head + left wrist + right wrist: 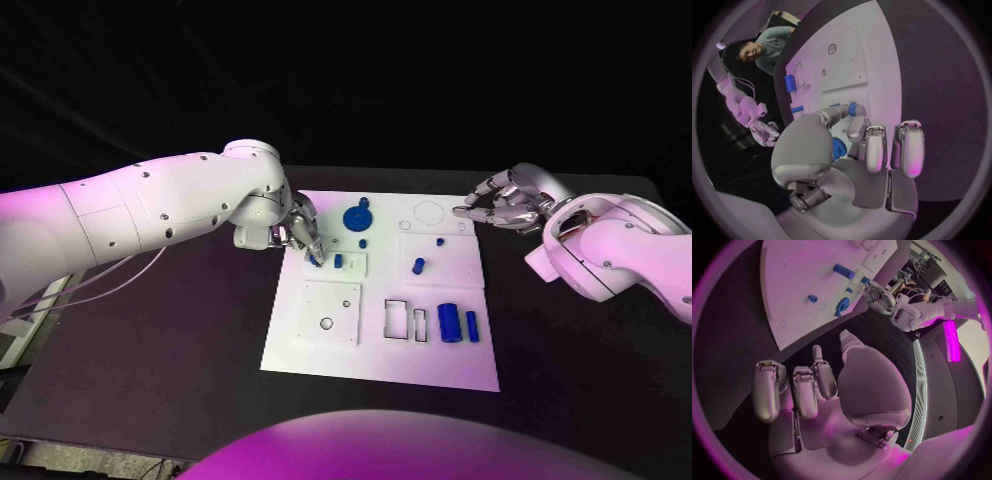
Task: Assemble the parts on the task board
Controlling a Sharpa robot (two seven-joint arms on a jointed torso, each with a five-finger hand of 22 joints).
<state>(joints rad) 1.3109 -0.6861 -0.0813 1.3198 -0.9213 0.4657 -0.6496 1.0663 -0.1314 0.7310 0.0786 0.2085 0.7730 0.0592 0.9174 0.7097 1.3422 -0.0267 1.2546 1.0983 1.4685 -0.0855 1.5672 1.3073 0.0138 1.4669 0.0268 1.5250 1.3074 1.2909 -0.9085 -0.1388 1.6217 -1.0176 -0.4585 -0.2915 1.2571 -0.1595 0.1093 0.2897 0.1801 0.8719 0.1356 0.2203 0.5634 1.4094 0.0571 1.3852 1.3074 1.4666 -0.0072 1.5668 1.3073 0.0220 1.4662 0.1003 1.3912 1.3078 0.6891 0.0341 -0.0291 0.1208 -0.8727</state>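
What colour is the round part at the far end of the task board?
Blue. The round part shows best in the head view, on the white task board.

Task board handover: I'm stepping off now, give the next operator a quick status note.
Left hand: over the task board's left edge, fingertips pinching a small blue part.
Right hand: curled, holding nothing, off the board's far right corner.
Blue parts: round piece at the far side, small peg mid-board, two cylinders near right.
Done: cannot tell.
Left: seat the pinched part.

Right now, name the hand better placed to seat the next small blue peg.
Left. The left hand is already over the task board, fingertips at a small blue peg; the right hand hovers off the board's far corner.
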